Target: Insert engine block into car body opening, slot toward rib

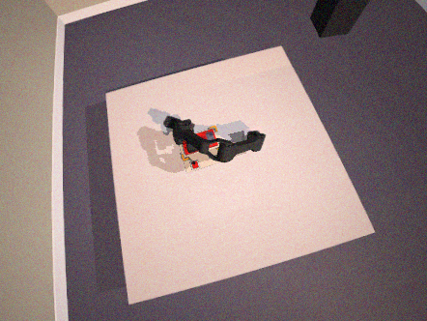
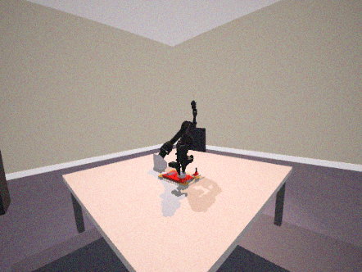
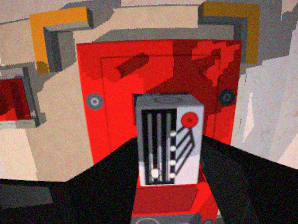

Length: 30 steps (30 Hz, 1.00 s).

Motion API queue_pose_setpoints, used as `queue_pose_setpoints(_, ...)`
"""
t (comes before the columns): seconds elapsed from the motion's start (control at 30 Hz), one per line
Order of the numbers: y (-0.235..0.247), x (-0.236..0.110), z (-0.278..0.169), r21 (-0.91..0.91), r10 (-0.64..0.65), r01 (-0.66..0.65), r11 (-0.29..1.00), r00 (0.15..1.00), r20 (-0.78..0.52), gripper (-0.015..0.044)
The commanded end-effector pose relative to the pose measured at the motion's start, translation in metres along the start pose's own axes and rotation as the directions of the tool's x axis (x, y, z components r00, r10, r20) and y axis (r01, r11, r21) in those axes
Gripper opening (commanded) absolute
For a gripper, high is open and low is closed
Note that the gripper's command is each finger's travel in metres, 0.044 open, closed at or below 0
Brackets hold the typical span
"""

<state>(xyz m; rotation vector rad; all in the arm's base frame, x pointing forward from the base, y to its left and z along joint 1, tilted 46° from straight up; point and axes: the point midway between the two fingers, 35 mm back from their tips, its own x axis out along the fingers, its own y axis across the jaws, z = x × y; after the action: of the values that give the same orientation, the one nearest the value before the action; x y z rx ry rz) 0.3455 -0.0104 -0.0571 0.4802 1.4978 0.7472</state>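
Note:
The red car body [image 1: 210, 134] [image 2: 169, 175] [image 3: 90, 62] lies flat, held near two orange corners. The engine block [image 3: 186, 167] is a grey box with black slots on the left of its visible face and a red dot at upper right. My gripper [image 3: 167, 143] is shut on it, with a black finger on each side. The block stands over the opening in the car body [image 3: 135, 107]; a dark edge of the opening shows behind it and to its left. How deep the block sits, and the rib, cannot be made out. The arm hides the block in the top view.
Orange corner brackets [image 3: 39, 40] [image 3: 253, 35] stand beyond the body's far corners. A small grey-walled holder [image 3: 31, 97] with a red inside is left of the body. A red piece with a dark post [image 2: 196, 174] stands beside the body. A grey panel [image 2: 159, 163] is behind.

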Motion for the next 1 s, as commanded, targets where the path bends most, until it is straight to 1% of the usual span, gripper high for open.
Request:
queue_pose_setpoints(0.0,0.0003,0.0011,-0.0001,0.005,0.003,-0.003,1.000,1.000,0.002,0.0158)
queue_pose_setpoints(0.97,0.0003,0.0044,-0.0001,0.005,0.003,-0.003,1.000,1.000,0.002,0.0158)
